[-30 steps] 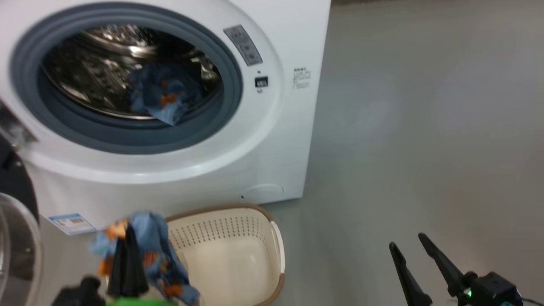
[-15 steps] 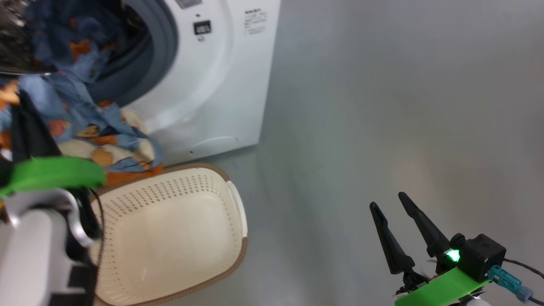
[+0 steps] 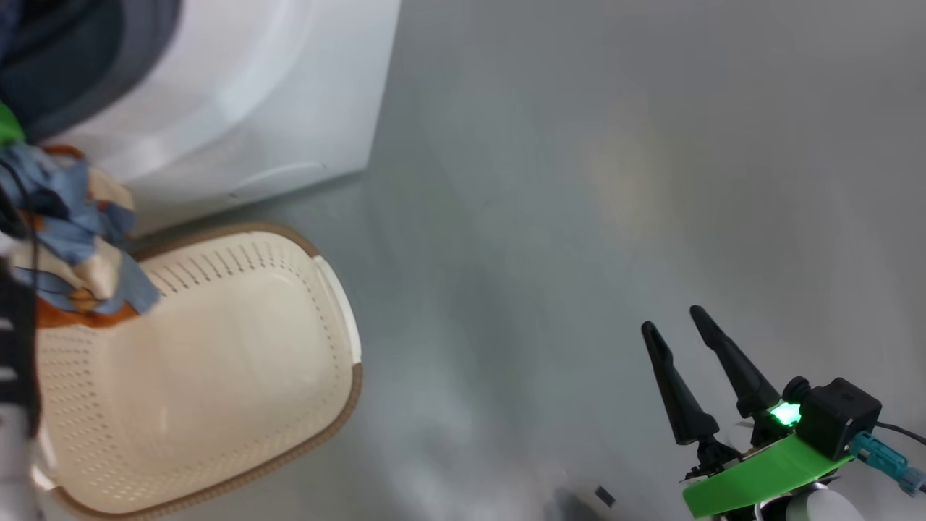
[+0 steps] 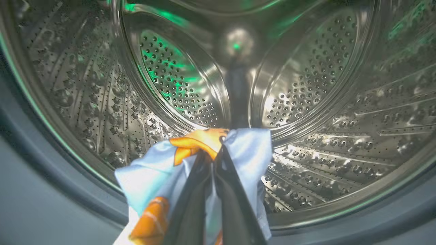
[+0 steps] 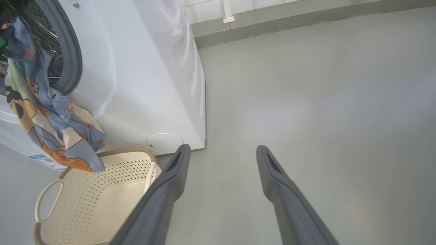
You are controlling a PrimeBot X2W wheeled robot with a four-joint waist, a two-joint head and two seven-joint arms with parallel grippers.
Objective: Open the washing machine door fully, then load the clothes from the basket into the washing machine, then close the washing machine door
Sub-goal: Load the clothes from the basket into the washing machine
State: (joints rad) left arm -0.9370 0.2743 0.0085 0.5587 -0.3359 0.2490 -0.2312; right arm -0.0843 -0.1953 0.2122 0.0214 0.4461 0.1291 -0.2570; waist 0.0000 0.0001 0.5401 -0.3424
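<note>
My left gripper (image 4: 214, 153) is shut on the clothes (image 4: 150, 177), a light blue garment with orange print, held at the mouth of the washing machine's steel drum (image 4: 323, 102). From the right wrist view the garment (image 5: 44, 119) hangs from the opening down the white washing machine (image 5: 143, 68) front, its tail just above the basket (image 5: 126, 149). The cream basket (image 3: 217, 376) sits on the floor before the machine (image 3: 217, 87) with nothing showing inside. My right gripper (image 3: 676, 318) is open and holds nothing, off to the right over bare floor. The washing machine door is out of view.
A grey rubber gasket (image 4: 51, 190) rings the drum mouth. Grey floor (image 3: 579, 181) stretches to the right of the machine. A wall base with a white pipe (image 5: 226, 13) runs behind it.
The head camera has swung down and right. My left gripper has moved the garment from over the basket across to the drum opening. The right gripper stays open.
</note>
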